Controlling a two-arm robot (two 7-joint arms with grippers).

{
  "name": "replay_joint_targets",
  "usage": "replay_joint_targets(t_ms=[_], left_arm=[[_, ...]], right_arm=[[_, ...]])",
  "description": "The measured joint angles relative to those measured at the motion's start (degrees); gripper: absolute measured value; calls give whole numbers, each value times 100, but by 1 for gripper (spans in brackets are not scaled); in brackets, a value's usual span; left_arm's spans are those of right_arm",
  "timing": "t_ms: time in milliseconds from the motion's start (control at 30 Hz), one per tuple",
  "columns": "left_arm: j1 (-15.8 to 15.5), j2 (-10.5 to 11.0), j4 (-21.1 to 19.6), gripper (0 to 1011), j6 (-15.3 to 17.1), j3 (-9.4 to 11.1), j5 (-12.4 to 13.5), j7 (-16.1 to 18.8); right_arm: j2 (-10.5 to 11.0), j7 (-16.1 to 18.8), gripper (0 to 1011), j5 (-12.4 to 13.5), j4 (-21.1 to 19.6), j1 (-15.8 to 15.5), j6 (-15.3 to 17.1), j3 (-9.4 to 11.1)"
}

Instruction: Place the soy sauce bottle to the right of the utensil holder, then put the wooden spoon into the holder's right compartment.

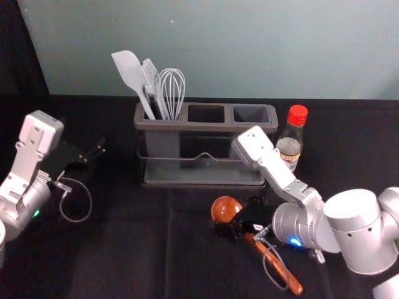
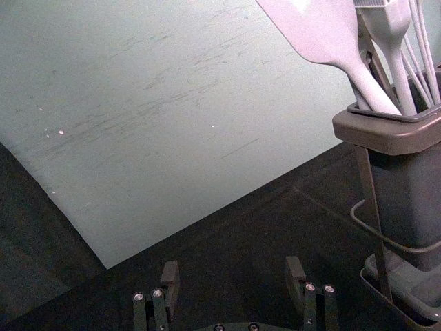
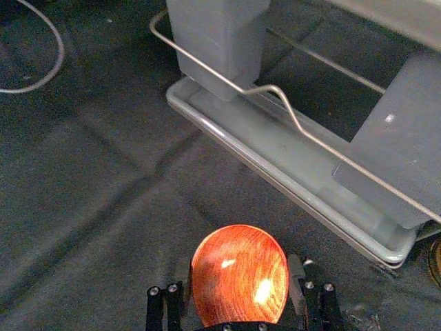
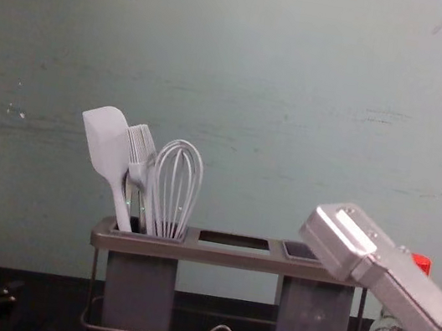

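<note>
Wooden spoon [image 1: 278,266]: slants, with handle running near and right, bowl [image 1: 223,209] pointing far and left.
Right hand [image 3: 238,259]: sits right at the bowl, much nearer than the left; whether gripping or merely around it, cannot tell.
Left hand [image 2: 233,261]: hangs idle and open, left of the holder.
Utensil holder [image 1: 202,185]: stands beyond the bowl; right compartment [image 1: 251,113] farther and slightly right, so likely needs a lift and handle swung downward.
Soy sauce bottle [image 1: 289,147]: stands right of the holder.

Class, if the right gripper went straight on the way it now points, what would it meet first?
Most likely the wooden spoon's head, seen between its fingers; then probably the dark cloth, though depth is unclear.
</note>
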Motion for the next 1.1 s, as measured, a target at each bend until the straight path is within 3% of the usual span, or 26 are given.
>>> replay_joint_targets(t_ms=[200,400,533,567,633,733,833,967,1100], left_arm=[[0,0,0,1005,0,0,0,0],[0,0,0,1005,0,0,0,0],[0,0,0,1005,0,0,0,0],[0,0,0,1005,0,0,0,0],[0,0,0,1005,0,0,0,0],[0,0,0,1005,0,0,0,0],[0,0,0,1005,0,0,0,0],[0,0,0,1005,0,0,0,0],[0,0,0,1005,0,0,0,0]], right_arm=[[161,57,837,33,-425,-140,27,59],[336,63,837,133,-960,-427,-105,256],[422,-9,837,286,-1287,-790,-622,494],[446,-84,837,362,-1407,-992,-997,612],[466,-154,837,418,-1505,-1189,-1330,715],[493,-323,838,592,-1644,-1625,-2238,964],[524,-380,837,721,-1658,-1847,-2821,1102],[571,-416,837,847,-1610,-1968,-3198,1191],[606,-441,837,889,-1562,-1977,-3243,1203]])
